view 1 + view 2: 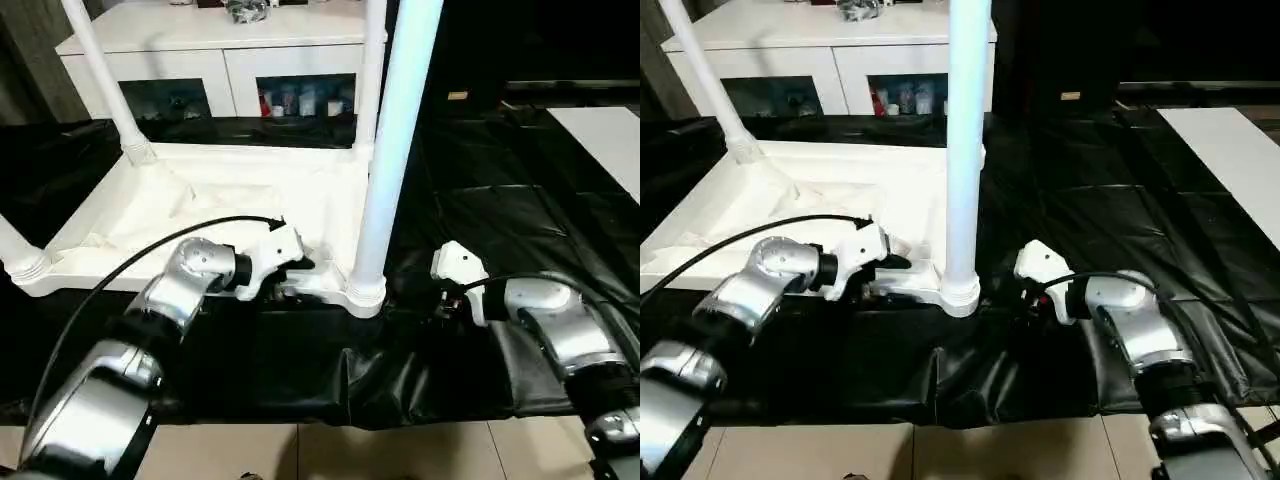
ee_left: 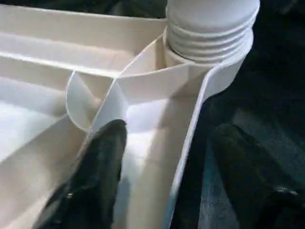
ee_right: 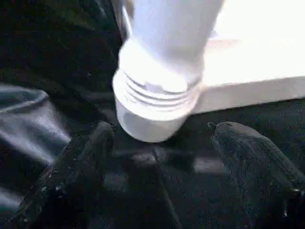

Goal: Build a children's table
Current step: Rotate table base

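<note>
The children's table lies upside down on a black sheet, its ribbed white top (image 1: 200, 200) facing up. Legs stand in its corner sockets: the near right leg (image 1: 395, 150), a back left leg (image 1: 105, 80) and a back right leg (image 1: 372, 70). My left gripper (image 1: 290, 275) is at the near rim, just left of the near right socket. It is open and straddles the rim (image 2: 190, 143), one finger (image 2: 95, 176) inside the top and the other outside. My right gripper (image 3: 162, 128) is open, low on the sheet, its fingers either side of that socket (image 3: 152, 109) without touching it.
A white cabinet (image 1: 220, 50) with glass doors stands behind the table. The black sheet (image 1: 500, 200) covers the floor to the right, with a white board (image 1: 610, 140) at its far right edge. Tiled floor (image 1: 400, 450) shows at the near edge. A black cable (image 1: 120, 265) runs along my left arm.
</note>
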